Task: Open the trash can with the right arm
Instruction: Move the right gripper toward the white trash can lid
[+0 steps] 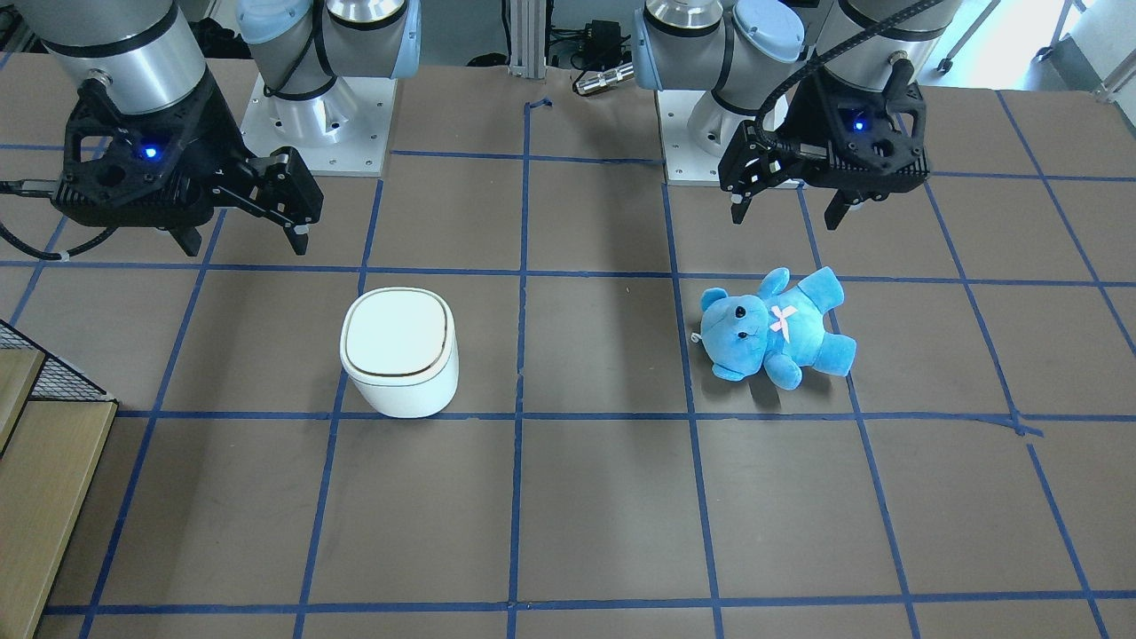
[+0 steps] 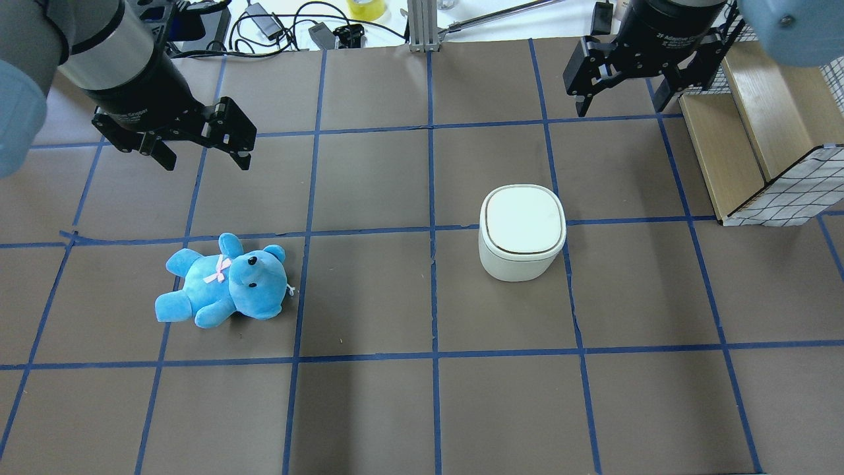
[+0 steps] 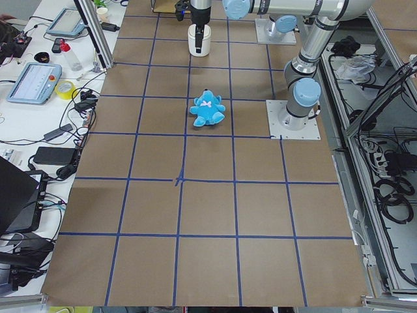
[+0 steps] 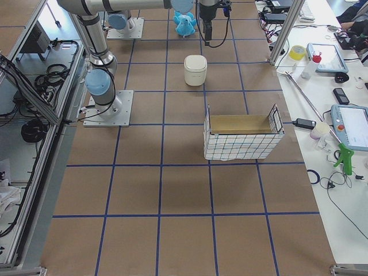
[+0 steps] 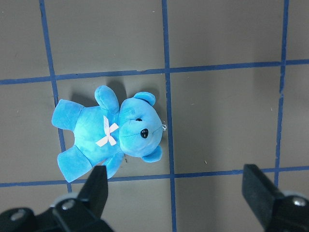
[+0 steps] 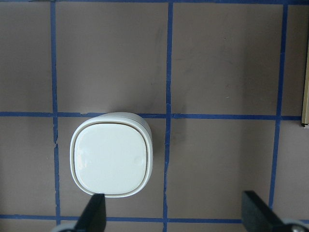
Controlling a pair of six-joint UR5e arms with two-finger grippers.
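The white trash can point(image 2: 522, 227) stands on the table with its gold-seamed lid shut; it also shows in the front view point(image 1: 399, 351) and the right wrist view point(image 6: 110, 162). My right gripper point(image 2: 620, 105) is open and empty. It hovers above the table, beyond the can and a little to its right, not touching it. It also shows in the front view point(image 1: 244, 238). My left gripper point(image 2: 206, 161) is open and empty, above the table beyond a blue teddy bear point(image 2: 224, 284).
A wire-sided wooden box point(image 2: 758, 132) stands at the table's right edge, close to my right gripper. Cables and small gear point(image 2: 283, 26) lie along the far edge. Blue tape lines mark a grid on the brown table point(image 2: 428, 396).
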